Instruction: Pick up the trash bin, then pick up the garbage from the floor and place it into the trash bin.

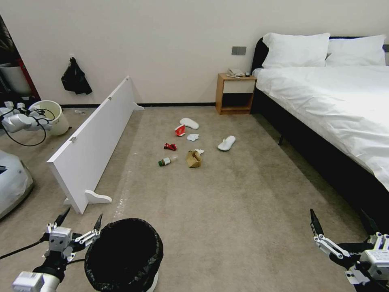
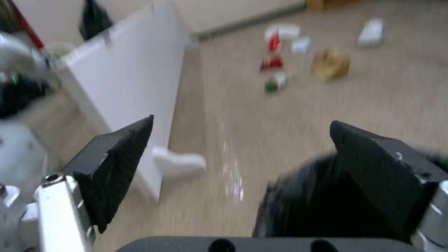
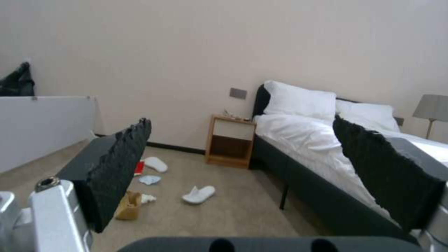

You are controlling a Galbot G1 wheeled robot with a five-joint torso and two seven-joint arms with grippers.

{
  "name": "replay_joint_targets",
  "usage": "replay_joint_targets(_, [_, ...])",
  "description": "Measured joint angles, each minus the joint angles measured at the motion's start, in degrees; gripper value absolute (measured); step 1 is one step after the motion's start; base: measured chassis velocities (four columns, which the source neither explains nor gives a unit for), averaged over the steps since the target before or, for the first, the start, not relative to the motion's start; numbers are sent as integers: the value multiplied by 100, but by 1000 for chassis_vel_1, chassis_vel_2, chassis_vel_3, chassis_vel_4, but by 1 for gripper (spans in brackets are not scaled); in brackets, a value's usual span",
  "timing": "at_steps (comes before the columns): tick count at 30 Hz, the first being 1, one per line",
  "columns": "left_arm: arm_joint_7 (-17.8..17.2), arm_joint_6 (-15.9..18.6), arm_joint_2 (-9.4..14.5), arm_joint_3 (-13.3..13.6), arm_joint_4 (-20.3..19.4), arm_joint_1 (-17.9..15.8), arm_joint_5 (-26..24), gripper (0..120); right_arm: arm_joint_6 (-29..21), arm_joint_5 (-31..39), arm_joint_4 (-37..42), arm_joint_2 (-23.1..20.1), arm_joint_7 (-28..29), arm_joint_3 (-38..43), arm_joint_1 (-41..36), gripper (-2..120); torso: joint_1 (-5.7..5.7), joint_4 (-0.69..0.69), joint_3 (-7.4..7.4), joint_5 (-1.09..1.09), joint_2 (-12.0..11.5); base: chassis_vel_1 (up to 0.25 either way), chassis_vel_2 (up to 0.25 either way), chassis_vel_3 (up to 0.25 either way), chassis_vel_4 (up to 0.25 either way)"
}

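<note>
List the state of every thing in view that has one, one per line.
trash bin: upright on the carpet, black liner open, not gripped
left pincer: open, beside the bin's rim
right pincer: open, empty, raised near the bed
brown paper bag: crumpled, on the floor
bottle: lying on its side
two slippers: apart, on the floor
white board: standing on edge

Readable text: none – no lettering can be made out.
Carton [image 1: 180, 130] print: red-and-white – too small to read.
</note>
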Motion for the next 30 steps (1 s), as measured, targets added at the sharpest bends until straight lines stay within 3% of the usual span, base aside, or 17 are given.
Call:
replay_joint_targets(4, [9,332,45,-41,78,-8,-37,100,-29,25,-46,-59,1,-54,51,100,0,2,0,0,0,0,0,0,0])
replay_joint_targets(9, [2,1128,181,-6,180,-38,-300,100,-48,40,-130,-128,2,-160,98,100,0,0,0,1,0,0,0,0,0])
replay_joint_targets(16, [0,1617,296,84,332,-89,-594,100,-64,48,-179,-165,3,-218,134,100,0,0,0,0,0,0,0,0,0])
replay_joint_targets(18, [-50,2038,443,302,697,-214,-814,100,-74,39,-209,-167,4,-275,135,100,0,1,0,0,0,0,0,0,0])
replay_joint_targets(30, [-122,2288,642,536,1019,-420,-1190,98,-91,-54,-225,-104,4,-357,136,100,0,1,0,1,0,0,0,0,0])
